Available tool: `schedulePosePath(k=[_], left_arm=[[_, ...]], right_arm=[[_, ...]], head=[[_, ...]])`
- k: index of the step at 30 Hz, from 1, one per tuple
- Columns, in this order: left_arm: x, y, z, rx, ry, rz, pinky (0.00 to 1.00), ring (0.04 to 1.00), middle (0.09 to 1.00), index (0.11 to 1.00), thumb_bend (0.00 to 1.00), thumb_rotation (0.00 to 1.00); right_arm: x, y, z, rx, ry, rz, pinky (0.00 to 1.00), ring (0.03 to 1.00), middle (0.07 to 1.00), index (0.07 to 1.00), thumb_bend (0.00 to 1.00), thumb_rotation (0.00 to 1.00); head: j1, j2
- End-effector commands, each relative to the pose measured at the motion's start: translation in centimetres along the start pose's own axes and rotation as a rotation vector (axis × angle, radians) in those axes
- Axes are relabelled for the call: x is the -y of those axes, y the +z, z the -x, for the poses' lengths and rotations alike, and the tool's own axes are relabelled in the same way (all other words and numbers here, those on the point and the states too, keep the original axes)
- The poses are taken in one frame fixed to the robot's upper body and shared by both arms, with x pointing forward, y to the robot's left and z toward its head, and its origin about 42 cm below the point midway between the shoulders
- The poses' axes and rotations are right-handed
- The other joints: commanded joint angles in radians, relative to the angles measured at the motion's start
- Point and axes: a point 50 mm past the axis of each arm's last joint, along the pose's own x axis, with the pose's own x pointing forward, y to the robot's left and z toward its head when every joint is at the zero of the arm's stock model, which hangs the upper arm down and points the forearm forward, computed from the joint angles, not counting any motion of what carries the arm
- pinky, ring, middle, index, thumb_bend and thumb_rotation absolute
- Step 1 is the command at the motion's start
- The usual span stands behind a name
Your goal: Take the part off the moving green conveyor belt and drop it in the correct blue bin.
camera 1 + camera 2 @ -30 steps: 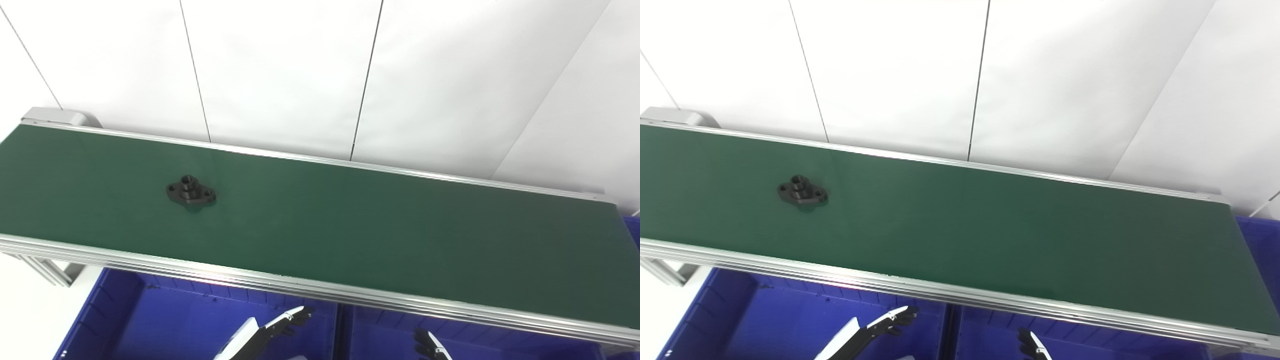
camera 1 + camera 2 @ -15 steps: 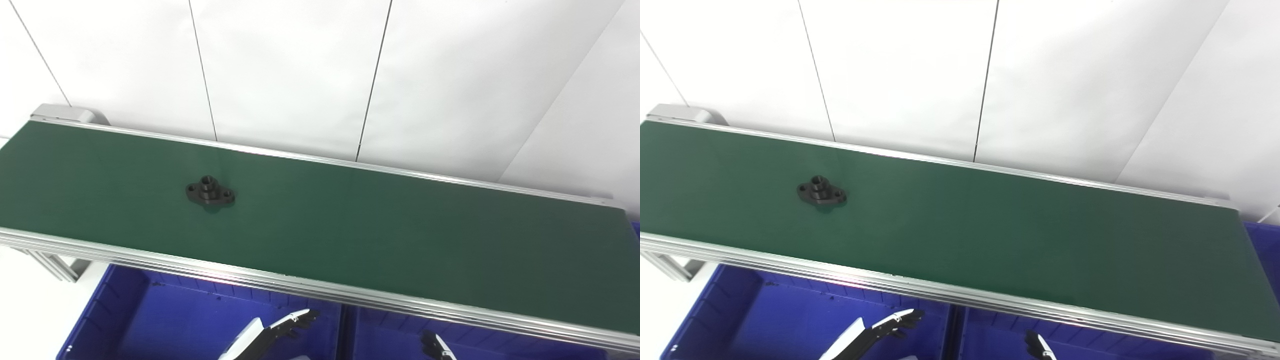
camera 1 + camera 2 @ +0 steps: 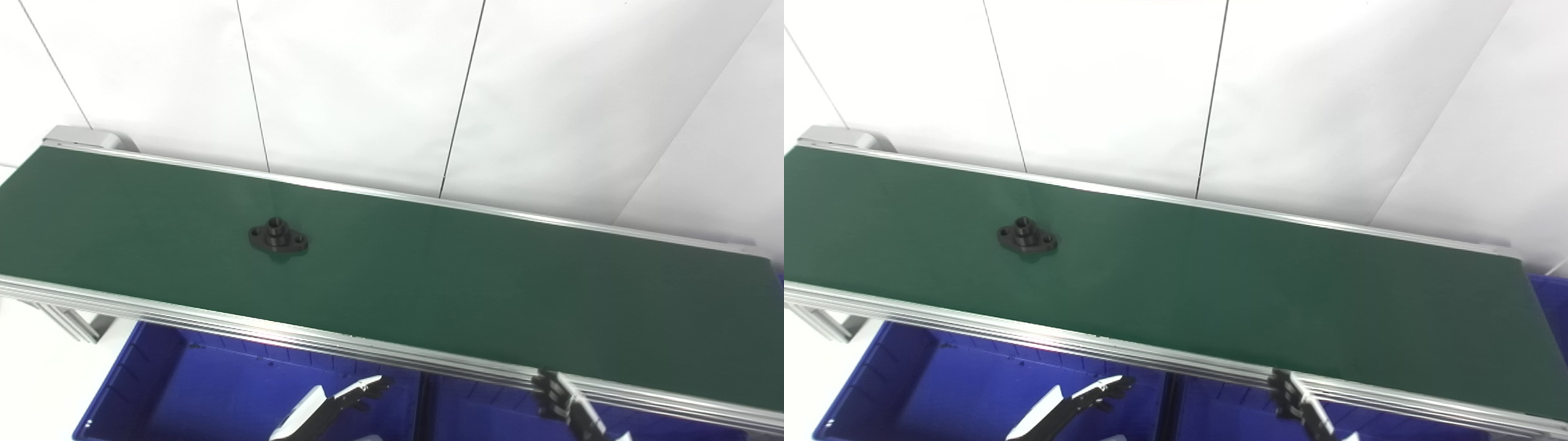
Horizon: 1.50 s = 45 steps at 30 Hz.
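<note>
**Inspector A:** Left eye view first. The part [image 3: 277, 238], a black flanged piece with a raised central boss and a hole in each lobe, lies flat on the green conveyor belt [image 3: 465, 288], left of centre and midway between the near and far rails. Nothing touches it.

**Inspector B:** And the hands?

**A:** The left hand [image 3: 343, 405] sits low over the left blue bin [image 3: 184, 386], fingers extended and holding nothing. The right hand [image 3: 566, 407] rises at the belt's near rail, fingers upright and empty; how far they are spread I cannot tell.

**B:** Right eye view?

**A:** Same layout. The belt is matte and smooth and the aluminium frame [image 3: 1151, 352] is ribbed. The right blue bin [image 3: 1231, 407] lies under the near rail, with ribbed plastic walls.

**B:** Advice for the pickup?

**A:** In my judgement, the hand should clear the rail, come down from above, and meet the part ahead of its travel. Pinching the boss looks surer than pinching the thin flange, which lies flush with the belt and offers little edge.
</note>
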Motion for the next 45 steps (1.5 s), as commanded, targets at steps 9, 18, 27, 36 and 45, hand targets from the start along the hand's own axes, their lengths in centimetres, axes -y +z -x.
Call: schedulePosePath(k=[9, 18, 27, 36, 45], left_arm=[[-0.5, 0.6, -1.0, 0.058, 0.038, -0.006, 0.74, 0.833, 0.879, 0.886, 0.92, 0.45], [-0.8, 0.5, -0.7, 0.057, 0.027, -0.013, 0.74, 0.843, 0.893, 0.906, 0.92, 0.46], [-0.9, 0.5, -0.6, 0.058, 0.028, -0.01, 0.74, 0.841, 0.893, 0.906, 0.91, 0.44], [-1.1, 0.5, -0.5, 0.055, 0.029, -0.003, 0.74, 0.854, 0.904, 0.914, 0.92, 0.44], [-1.3, 0.5, -0.5, 0.058, 0.019, -0.006, 0.72, 0.854, 0.902, 0.914, 0.91, 0.45]], right_arm=[[3.3, 5.0, -5.4, 0.291, -0.103, -0.007, 0.67, 0.734, 0.783, 0.832, 0.99, 0.28], [4.0, 7.2, -10.3, 0.347, -0.075, 0.112, 0.68, 0.707, 0.775, 0.84, 0.95, 0.32], [3.4, 8.2, -13.9, 0.32, -0.037, 0.186, 0.66, 0.726, 0.776, 0.852, 0.93, 0.31], [2.4, 9.2, -17.9, 0.274, 0.021, 0.224, 0.68, 0.736, 0.785, 0.862, 0.89, 0.23], [1.7, 9.4, -22.2, 0.199, 0.089, 0.36, 0.71, 0.772, 0.803, 0.854, 0.89, 0.3]], head=[[-0.029, 0.011], [-0.08, 0.025], [-0.095, 0.037], [-0.143, 0.051], [-0.156, 0.058]])
